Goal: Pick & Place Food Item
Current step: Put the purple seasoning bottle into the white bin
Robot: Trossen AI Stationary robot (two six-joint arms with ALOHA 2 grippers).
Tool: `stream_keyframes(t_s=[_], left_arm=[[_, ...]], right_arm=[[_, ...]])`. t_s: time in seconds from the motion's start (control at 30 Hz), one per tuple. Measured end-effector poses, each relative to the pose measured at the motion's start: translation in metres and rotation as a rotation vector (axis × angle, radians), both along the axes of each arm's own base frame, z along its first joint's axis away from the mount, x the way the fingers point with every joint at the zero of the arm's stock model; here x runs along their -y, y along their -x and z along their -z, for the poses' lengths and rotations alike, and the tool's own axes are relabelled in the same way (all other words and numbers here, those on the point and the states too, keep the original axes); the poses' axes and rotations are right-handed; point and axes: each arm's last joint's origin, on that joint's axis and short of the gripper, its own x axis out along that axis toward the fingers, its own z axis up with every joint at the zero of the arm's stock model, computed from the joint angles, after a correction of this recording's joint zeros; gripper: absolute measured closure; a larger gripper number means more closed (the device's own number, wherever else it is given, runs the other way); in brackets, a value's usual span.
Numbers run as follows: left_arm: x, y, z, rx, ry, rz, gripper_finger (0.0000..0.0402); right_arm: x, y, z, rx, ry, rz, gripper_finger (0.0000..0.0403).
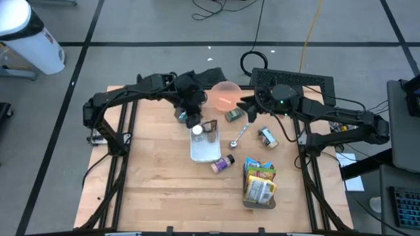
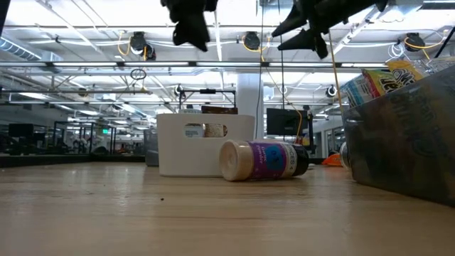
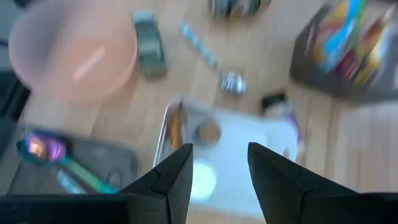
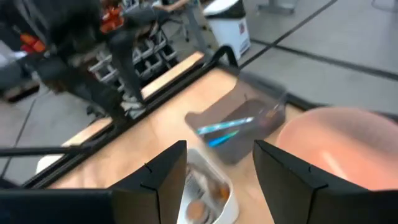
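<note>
nearest the front edge of the table (image 1: 157,190) stands the dark basket of snack packets (image 1: 259,185), and just inboard of it the purple-labelled bottle (image 1: 223,163) lies on its side, its long axis running roughly left to right in the low view, cap toward the basket. which item the task means is not stated; i judge this bottle or one of the small loose items the likeliest. next back is the white bin (image 1: 204,147), already holding a clear cup and a white-lidded jar, the bottle lying just off its front right corner. the left gripper (image 3: 219,169) hangs above the bin's far end, its two dark fingers parted with nothing between them, looking down into the bin; the bottle lies forward of it and a little to its right, past the bin. a spoon (image 1: 239,136) and a small jar (image 1: 267,137) lie right of the bin. farther back, a small green can (image 1: 233,116) lies near the pink bowl (image 1: 225,95). the right gripper (image 4: 219,167) hovers high there, beside the bowl, fingers apart and empty, aimed toward the bin. the green can is nearer the right gripper; the bottle is a little closer to the left.
</note>
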Motion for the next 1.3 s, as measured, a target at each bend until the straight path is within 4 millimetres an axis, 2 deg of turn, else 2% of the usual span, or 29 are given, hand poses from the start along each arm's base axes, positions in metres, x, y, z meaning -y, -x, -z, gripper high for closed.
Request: stream_keyframes(t_s=[0.23,0.37,0.53,0.7,0.87,1.0,1.1,1.3], left_arm=[[0.001,0.013,0.007,-0.138,-0.009,0.104,0.024],[-0.002,0.012,0.006,-0.075,0.024,0.197,0.024],[-0.011,0.002,0.001,0.111,0.054,0.271,0.024],[-0.01,-0.007,0.019,0.156,0.123,0.28,0.024],[0.004,-0.011,0.062,0.093,0.24,0.271,0.024],[0.019,-0.017,0.079,0.087,0.293,0.255,0.024],[0.033,-0.022,0.082,0.107,0.307,0.265,0.024],[0.057,-0.035,0.073,0.209,0.321,0.29,0.024]], right_arm=[[0.005,-0.003,-0.002,0.027,0.053,-0.004,0.0229],[0.004,-0.004,0.005,0.022,-0.018,-0.062,0.0226],[-0.004,-0.005,0.023,0.008,-0.146,-0.076,0.0226],[-0.013,-0.005,0.039,-0.023,-0.21,-0.092,0.0229],[-0.019,-0.007,0.041,-0.034,-0.198,-0.122,0.0225],[-0.018,-0.008,0.037,0.01,-0.166,-0.128,0.0227],[-0.012,-0.01,0.033,0.05,-0.128,-0.118,0.0229],[-0.004,-0.016,0.037,0.062,-0.137,-0.116,0.0213]])
